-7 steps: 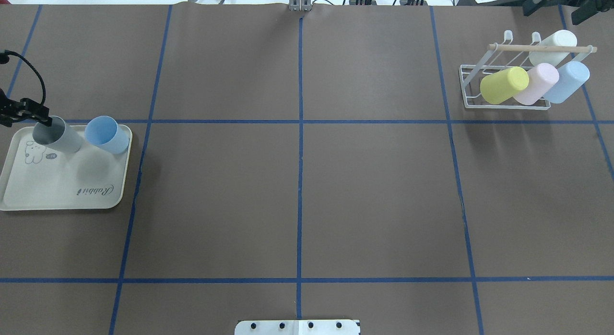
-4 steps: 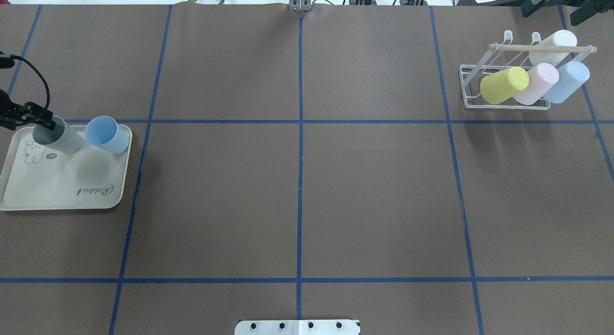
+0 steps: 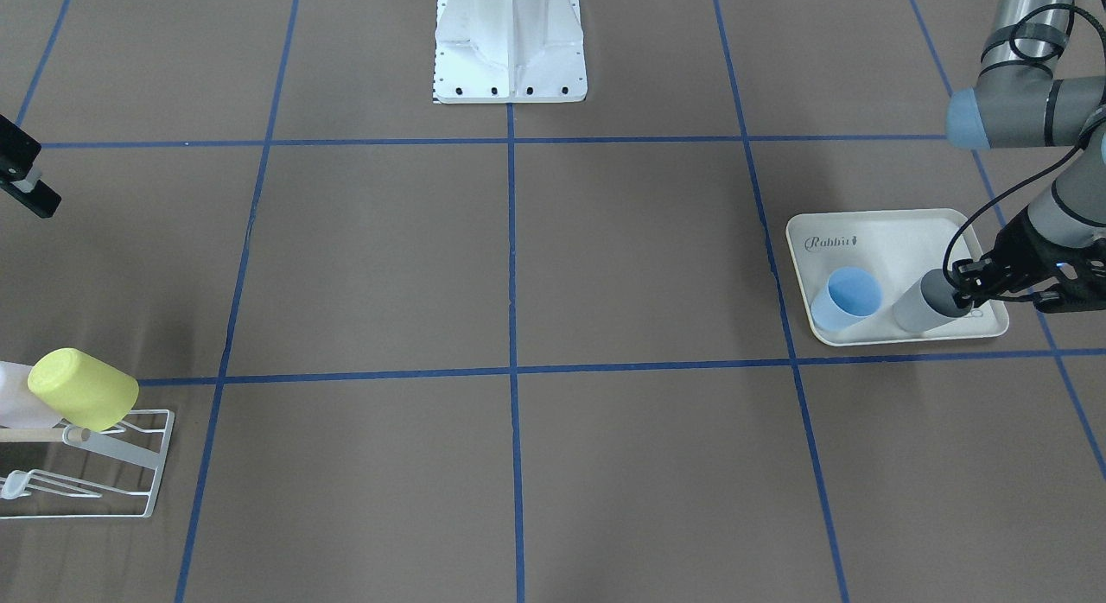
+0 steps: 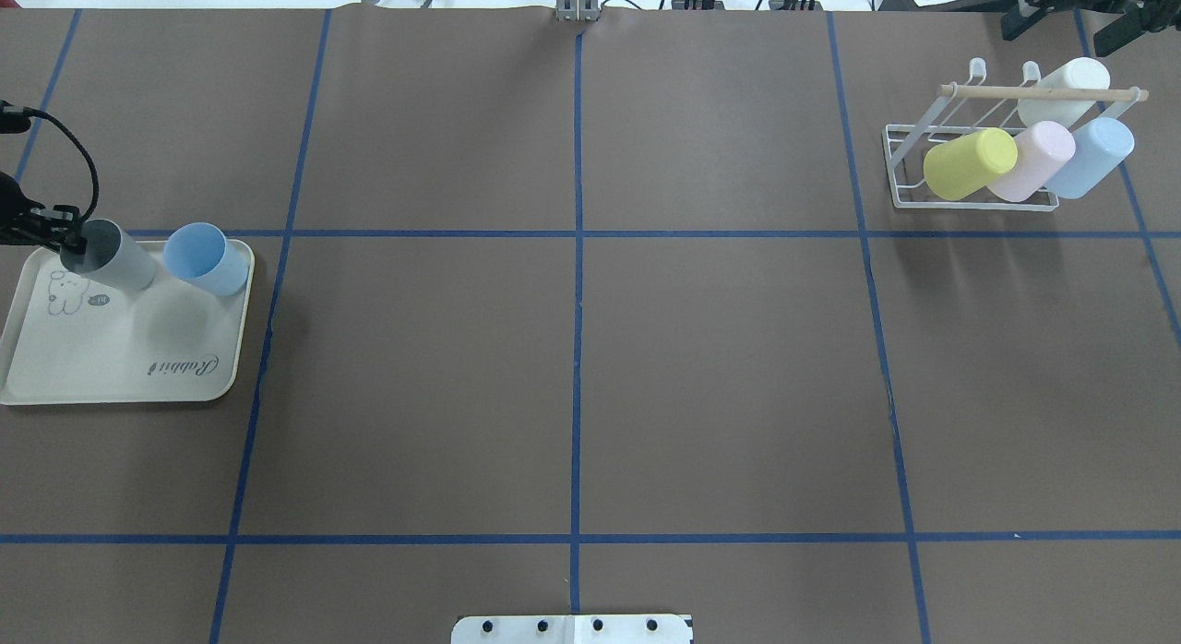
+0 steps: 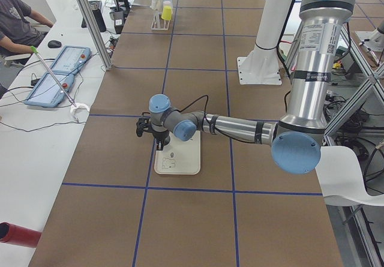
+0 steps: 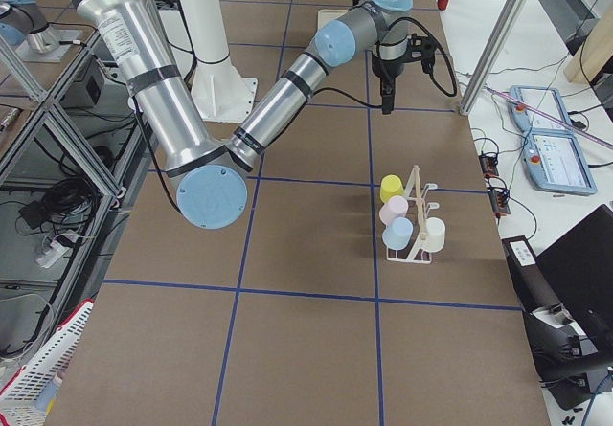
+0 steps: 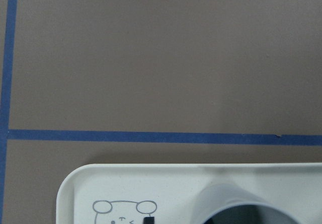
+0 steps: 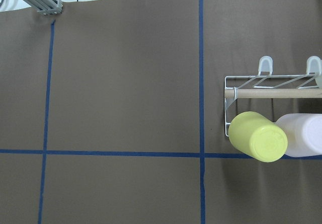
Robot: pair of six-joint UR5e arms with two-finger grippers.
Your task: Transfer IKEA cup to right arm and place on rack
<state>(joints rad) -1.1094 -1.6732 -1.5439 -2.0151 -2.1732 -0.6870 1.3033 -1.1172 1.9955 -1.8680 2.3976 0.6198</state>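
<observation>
Left gripper [image 4: 57, 235]: at the far left it looks clamped on the rim of the grey cup [image 4: 115, 261]. A pinch that thin could let the cup swing or slip once you lift.
Grey cup: it stands at the back corner of the tray [image 4: 111, 367], and you cannot see it clear of the tray. If you pull it sideways too early, it could catch the tray's lip.
Blue cup [image 4: 208, 261]: it is just beside the grey cup, so a swing toward centre could knock it over.
Counter [image 4: 572, 376]: the hand-over crosses a long open stretch, and a dropped cup would likely roll away.
Rack [image 4: 900, 155]: the yellow cup [image 4: 969, 162], pink cup [image 4: 1043, 160], pale blue cup [image 4: 1093, 155] and white cup [image 4: 1070, 86] crowd it. Only two back pegs [image 4: 978, 69] look free, so a careless approach could dislodge the other cups.
Right gripper [image 4: 1070, 3]: it is mostly out of frame at the far right. Its jaws are wide apart, so take care when the two arms meet.
</observation>
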